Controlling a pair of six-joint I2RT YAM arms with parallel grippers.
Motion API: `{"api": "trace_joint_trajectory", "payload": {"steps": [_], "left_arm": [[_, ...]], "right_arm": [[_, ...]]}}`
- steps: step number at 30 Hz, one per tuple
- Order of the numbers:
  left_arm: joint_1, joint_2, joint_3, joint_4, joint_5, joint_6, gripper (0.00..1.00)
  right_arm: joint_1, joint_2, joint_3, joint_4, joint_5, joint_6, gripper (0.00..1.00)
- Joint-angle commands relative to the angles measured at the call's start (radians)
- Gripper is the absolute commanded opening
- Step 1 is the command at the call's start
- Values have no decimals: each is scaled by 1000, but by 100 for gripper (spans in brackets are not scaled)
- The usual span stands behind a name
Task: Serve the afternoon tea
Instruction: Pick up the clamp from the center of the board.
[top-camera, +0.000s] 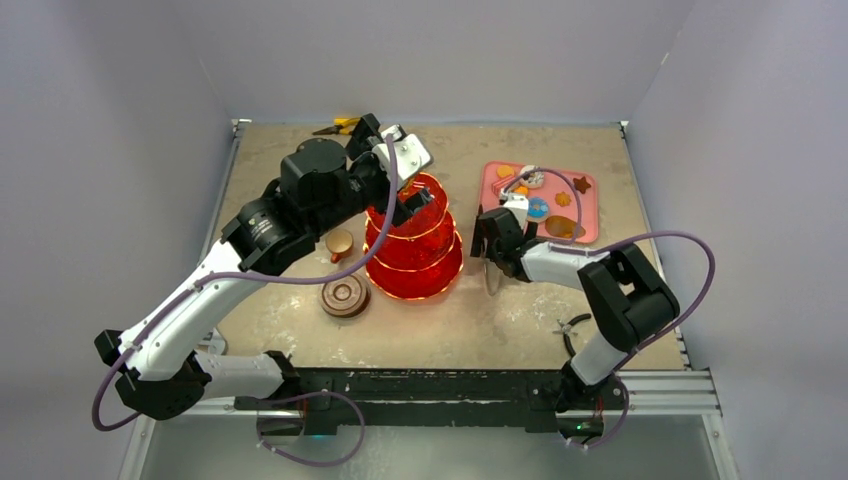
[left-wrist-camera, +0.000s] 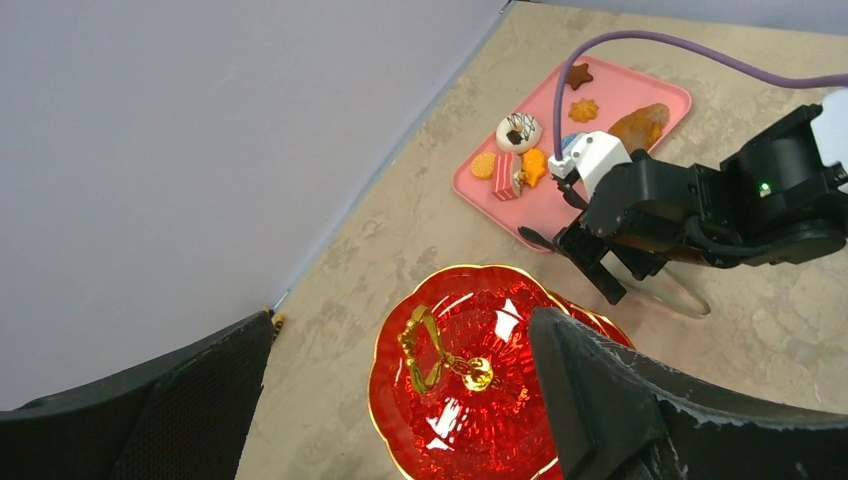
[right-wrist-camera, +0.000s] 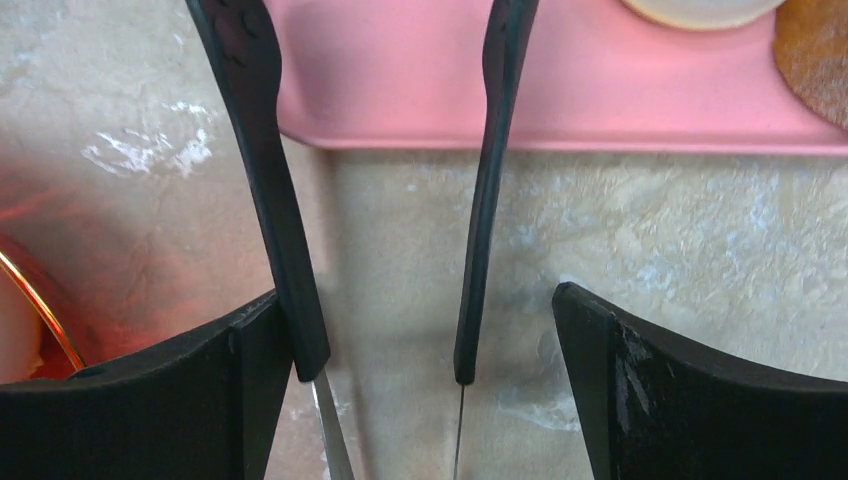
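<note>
Pose | left claw spread, poised over stand | right claw spread, low, straddling tongs beside tray

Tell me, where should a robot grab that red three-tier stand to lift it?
By the gold loop handle at the top of the red stand, coming straight down from above. The loop sits over the centre and is thin enough to pinch, whereas the scalloped tiers look too wide and glossy for a pincer.
</note>
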Motion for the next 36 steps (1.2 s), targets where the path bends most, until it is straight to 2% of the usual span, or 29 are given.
{"api": "trace_joint_trajectory", "payload": {"steps": [1,10,20,25,29,36], "left_arm": [[1,-9,33,12,-12,-23,99],[3,-23,15,16,-12,-15,99],[5,-20,25,19,-10,-10,99],[5,-24,27,17,-15,-9,99],[6,-21,38,13,-16,-9,99],[6,-18,62,4,-19,-8,99]], "right_arm": [[46,-50,-56,136,142,38,99],[125,18,-67,226,355,143,97],[138,103,-69,269,399,198,89],[139,93,-53,275,379,160,83],[138,39,-53,292,301,80,75],[114,-62,-57,216,182,9,54]]}}
